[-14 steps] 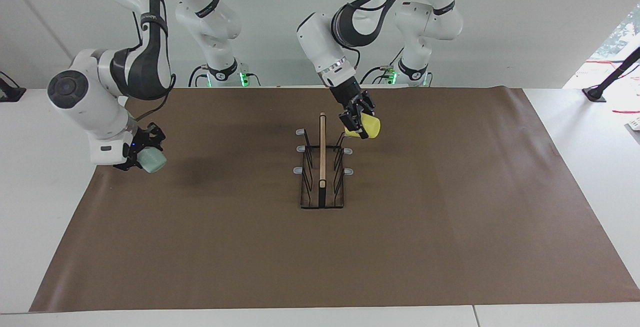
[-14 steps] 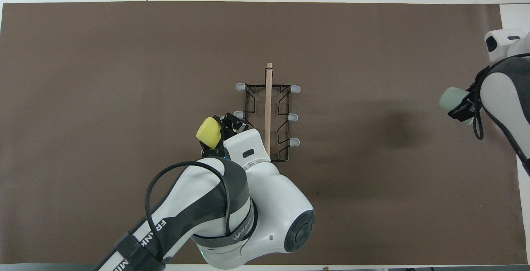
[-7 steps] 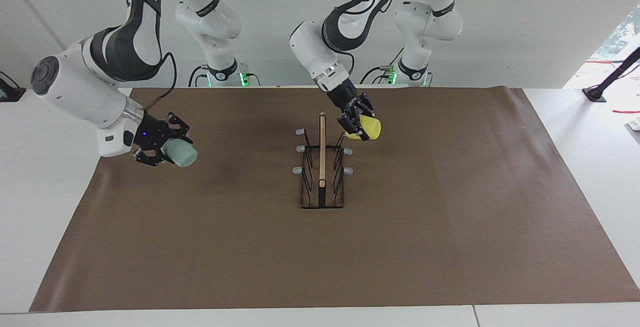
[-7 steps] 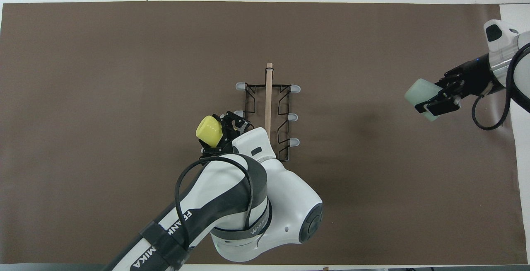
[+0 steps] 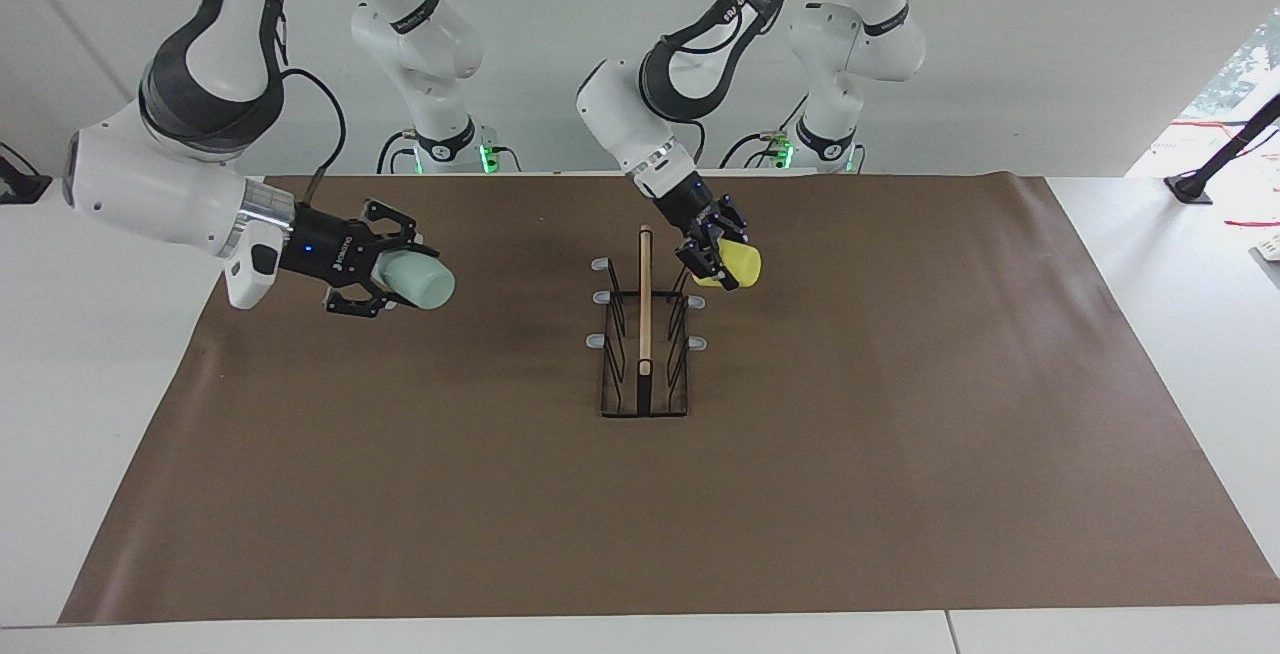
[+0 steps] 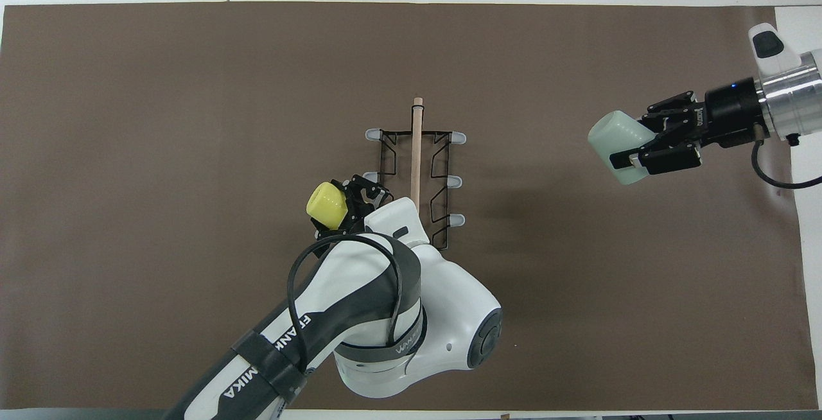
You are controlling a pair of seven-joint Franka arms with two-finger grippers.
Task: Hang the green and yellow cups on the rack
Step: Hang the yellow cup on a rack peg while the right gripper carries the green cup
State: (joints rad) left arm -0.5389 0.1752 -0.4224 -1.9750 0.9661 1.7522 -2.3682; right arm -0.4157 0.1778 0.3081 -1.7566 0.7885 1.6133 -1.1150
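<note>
Left claw: our left claw (image 5: 722, 256) pinches the yellow cup (image 5: 734, 264) by its side, beside the rack (image 5: 645, 334) at the end nearest the robots, toward the left arm's end of the counter (image 5: 900, 434).
Yellow cup: we hold it tipped on its side, its closed bottom pointing away from the rack and its mouth turned toward the prongs, which we judge is meant to let a prong slip inside. In the overhead view the yellow cup (image 6: 326, 205) sits just beside the middle prong on that side; we cannot tell whether it touches a prong yet.
Right claw: our right claw (image 5: 385, 259) is pinching the green cup (image 5: 418, 281), up in the air over the brown mat at the right arm's end, well apart from the rack.
Green cup: held roughly level, closed bottom leading toward the rack. From overhead the green cup (image 6: 618, 147) juts out past the claw (image 6: 648, 144).
Rack: it stands mid-counter, wooden bar running away from the robots, three grey-tipped prongs on each side, all bare.
Stage: we judge neither cup is hung yet; the yellow one is closest.
Next: we think the left arm must line the cup's mouth with a prong tip before letting go.
</note>
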